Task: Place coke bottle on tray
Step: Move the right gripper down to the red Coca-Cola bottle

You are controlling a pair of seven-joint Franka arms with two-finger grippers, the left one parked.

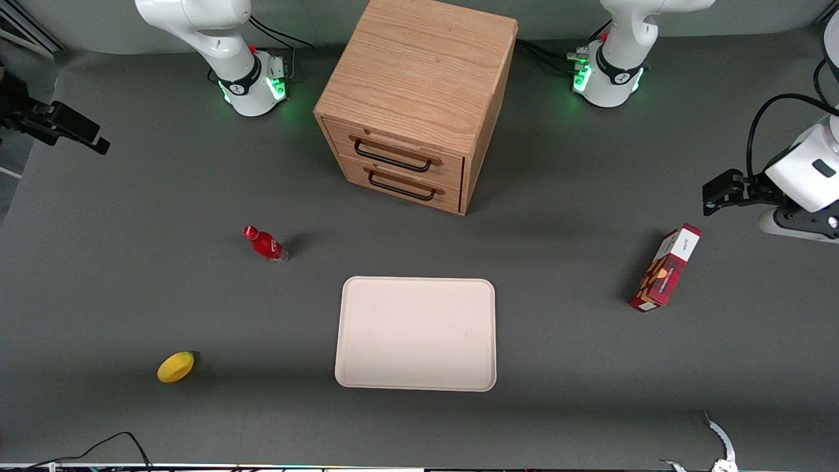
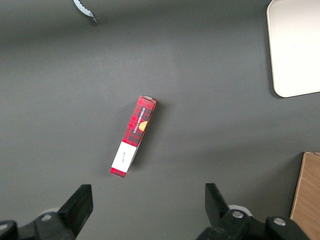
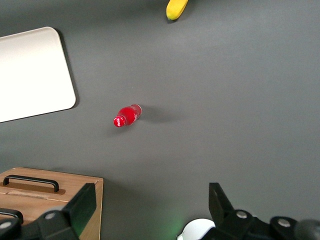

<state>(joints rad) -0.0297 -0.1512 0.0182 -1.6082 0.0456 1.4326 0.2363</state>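
Tray (image 1: 415, 333) bare; claw (image 3: 150, 210) wide, aloft.

Even, bright overhead light; soft shadows beside the cabinet (image 1: 413, 105) and coke bottle (image 1: 265, 244); focus sharp, no glare.

Coke bottle (image 1: 265, 244): red, clear base. Tray (image 1: 415, 333): cream-white. Box (image 1: 665, 267): red plaid, white end. Lemon (image 1: 175, 366): yellow. Surface (image 1: 131, 295): dark grey. Gripper (image 3: 150, 212): black.

Coke bottle (image 1: 265, 244) on its side, off tray (image 1: 415, 333); end effector (image 1: 62, 128) apart
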